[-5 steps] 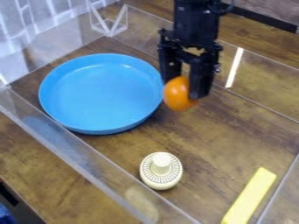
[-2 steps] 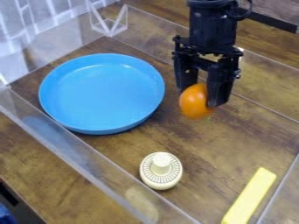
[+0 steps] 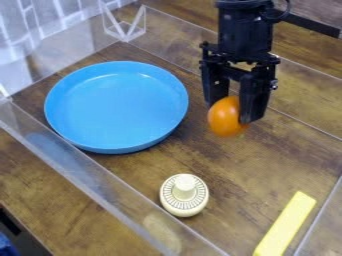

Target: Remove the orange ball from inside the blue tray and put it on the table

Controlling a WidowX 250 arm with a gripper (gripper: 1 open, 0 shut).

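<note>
Wood-grain table point(image 3: 287, 150) | blue tray point(image 3: 115, 105) empty | pincer point(image 3: 235, 108) clamped on orange ball point(image 3: 223, 117), clear of tray rim | step: placing | next: lower to boards, release.

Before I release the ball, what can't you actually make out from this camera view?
- Whether the orange ball rests on the table or hangs just above it: the single steep view does not settle it.
- The ball's right side: covered by a gripper finger.
- The yellow block: its lower end is cut off by the bottom edge.
</note>
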